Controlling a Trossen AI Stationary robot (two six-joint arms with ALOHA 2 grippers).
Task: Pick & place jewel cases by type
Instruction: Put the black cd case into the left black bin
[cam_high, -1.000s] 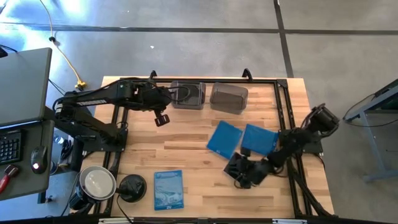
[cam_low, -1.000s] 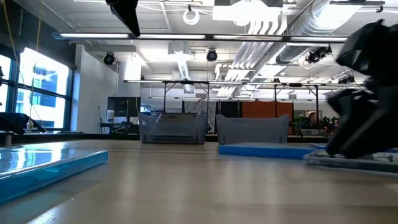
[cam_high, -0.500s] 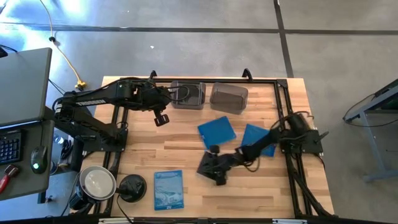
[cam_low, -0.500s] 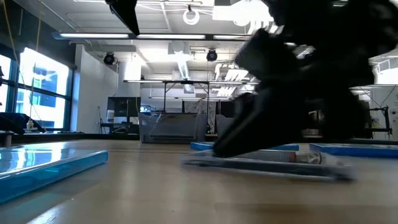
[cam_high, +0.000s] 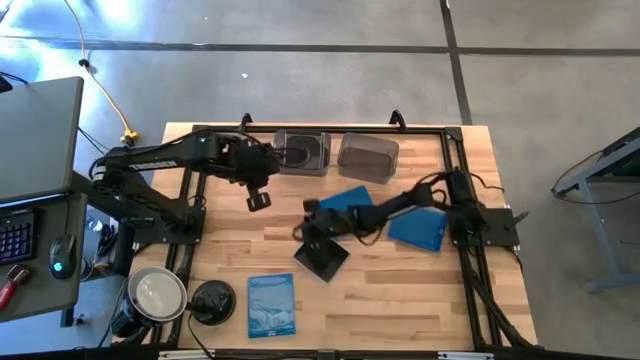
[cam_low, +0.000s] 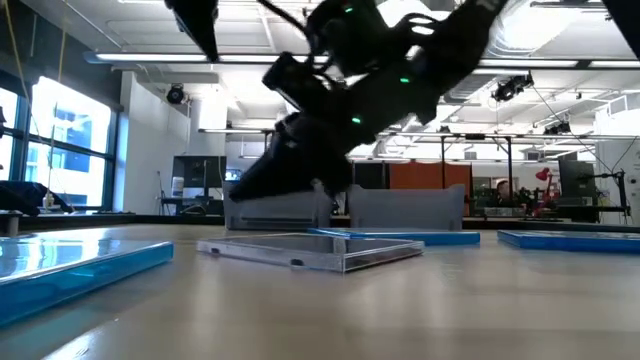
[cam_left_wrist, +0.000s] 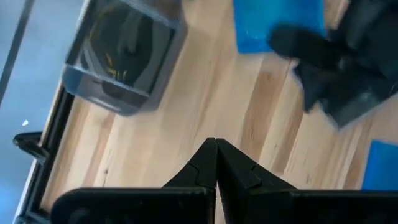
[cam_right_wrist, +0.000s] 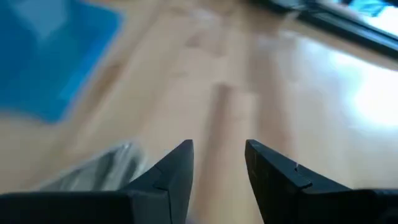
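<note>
Two tubs (cam_high: 335, 153) behind cases (cam_high: 322, 258)

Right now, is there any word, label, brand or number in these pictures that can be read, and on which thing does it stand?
None can be read.
Pale blue case: it carries print, too small to read.
Other blue cases: plain.
Tubs: no label shows.
Room signs in the low view: too small to read.

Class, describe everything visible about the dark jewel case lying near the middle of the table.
The dark jewel case is a thin, flat, square case, clear-edged in the low view. It lies flat on the wooden table, turned diagonally. The right pincer is just above its far edge; contact cannot be confirmed. A blue case lies just behind.
</note>
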